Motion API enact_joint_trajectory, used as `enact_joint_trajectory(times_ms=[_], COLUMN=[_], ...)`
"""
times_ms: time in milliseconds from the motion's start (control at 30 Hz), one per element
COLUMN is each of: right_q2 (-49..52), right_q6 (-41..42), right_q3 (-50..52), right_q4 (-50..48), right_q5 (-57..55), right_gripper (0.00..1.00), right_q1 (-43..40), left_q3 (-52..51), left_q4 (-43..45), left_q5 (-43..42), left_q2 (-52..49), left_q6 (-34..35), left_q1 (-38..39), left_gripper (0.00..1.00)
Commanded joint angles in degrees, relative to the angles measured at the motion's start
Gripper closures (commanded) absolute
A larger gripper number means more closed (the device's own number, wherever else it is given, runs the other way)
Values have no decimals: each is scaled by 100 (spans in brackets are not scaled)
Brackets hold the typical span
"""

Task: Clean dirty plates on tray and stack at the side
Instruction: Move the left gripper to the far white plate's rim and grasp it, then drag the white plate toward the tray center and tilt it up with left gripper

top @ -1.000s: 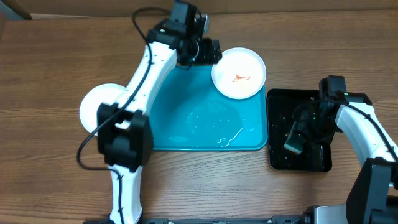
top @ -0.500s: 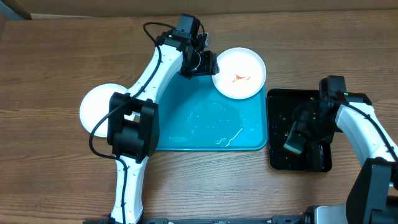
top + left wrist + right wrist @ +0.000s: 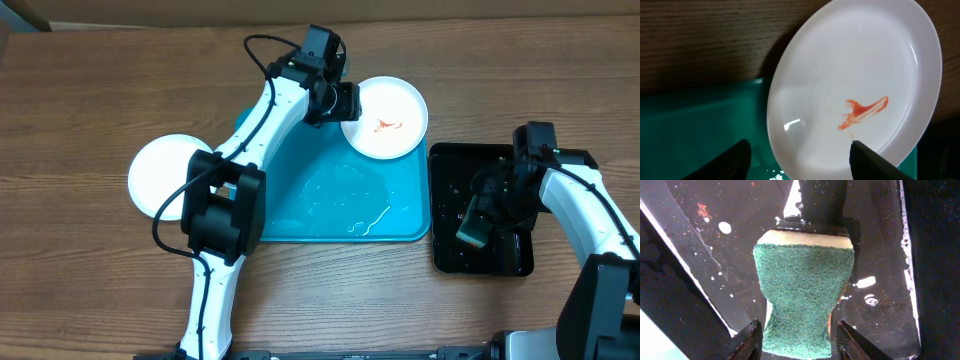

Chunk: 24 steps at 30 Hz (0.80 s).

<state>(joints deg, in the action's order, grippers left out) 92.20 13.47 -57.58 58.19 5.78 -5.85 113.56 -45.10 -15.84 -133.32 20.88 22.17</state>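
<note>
No legible txt, labels, brand names, nos. or signs in any view; the smeared plate (image 3: pixel 395 140), turquoise tray (image 3: pixel 300 215), black tray (image 3: pixel 500 160) & sponge (image 3: pixel 802 295) show plain surfaces w/ no print
</note>
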Motion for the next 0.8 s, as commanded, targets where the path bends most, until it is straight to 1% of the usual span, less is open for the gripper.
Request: enact_joint_trajectory(times_ms=[0, 200, 267, 300, 333, 567, 600, 633, 767], right_q2=[-52, -52, -52, -52, -52, -52, -52, -52, -52], right_q6=[17, 17, 17, 17, 20, 20, 17, 20, 17], right_q3=[20, 20, 20, 20, 20, 20, 20, 20, 20], right_q4=[-4, -4, -4, -7, -7, -4, -4, -4, -4], right_q5=[28, 28, 28, 28, 28, 28, 28, 28, 28], right_gripper=[51, 51, 51, 51, 51, 51, 51, 51, 51], right_q1=[35, 35, 35, 35, 35, 35, 35, 35, 35], left_q3=[-197, -293, -315, -337, -367, -787, -811, -813, -809], left_q4=[72, 181, 229, 240, 254, 492, 501, 503, 553], left_q5=[203, 435, 426, 428, 435, 439, 442, 442, 417], left_q2=[-142, -144, -144, -144, -144, -144, -144, -144, -144], left_q6=[125, 210, 212, 210, 210, 345, 358, 356, 363], left_q1=[35, 37, 37, 37, 37, 37, 37, 35, 35], left_gripper=[36, 36, 40, 44, 45, 45, 48, 57, 83])
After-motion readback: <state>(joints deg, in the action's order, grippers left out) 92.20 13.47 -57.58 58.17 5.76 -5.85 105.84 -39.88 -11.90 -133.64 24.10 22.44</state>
